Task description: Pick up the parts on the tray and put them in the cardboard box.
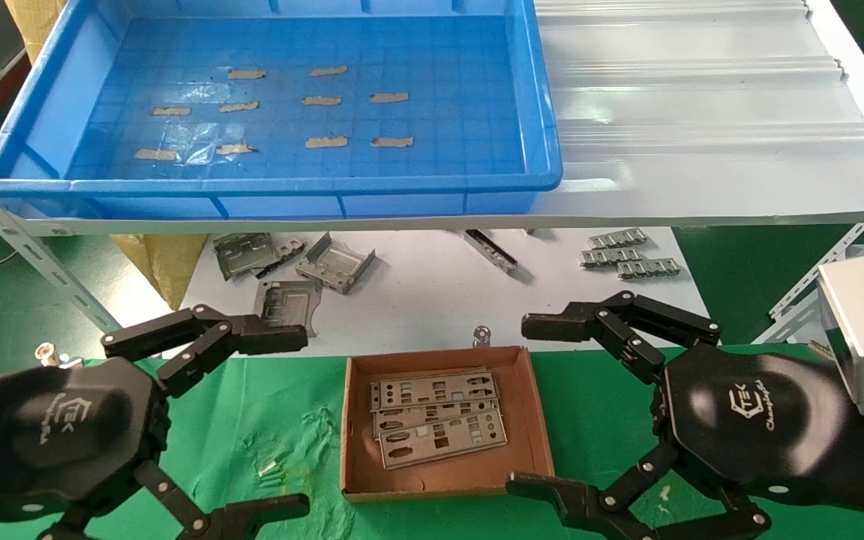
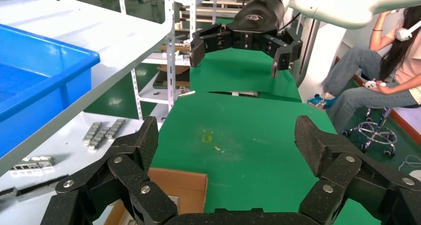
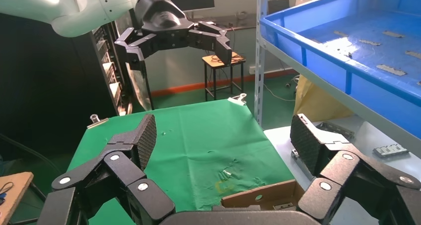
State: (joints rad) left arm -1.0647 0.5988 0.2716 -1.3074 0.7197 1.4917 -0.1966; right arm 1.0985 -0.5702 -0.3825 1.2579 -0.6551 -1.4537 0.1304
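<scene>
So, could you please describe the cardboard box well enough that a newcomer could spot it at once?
Start at the green cloth in front of the white shelf holding the blue tray. Between the left gripper and right gripper, both open, sits the cardboard box: small, shallow and brown, the only container holding flat silver plates.

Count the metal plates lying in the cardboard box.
3, stacked and overlapping in the cardboard box: one plate farthest from the robot, middle plate mostly covered, another plate nearest. More could hide beneath.

parts (image 1: pixel 436 417) in cardboard box (image 1: pixel 533 420)
</scene>
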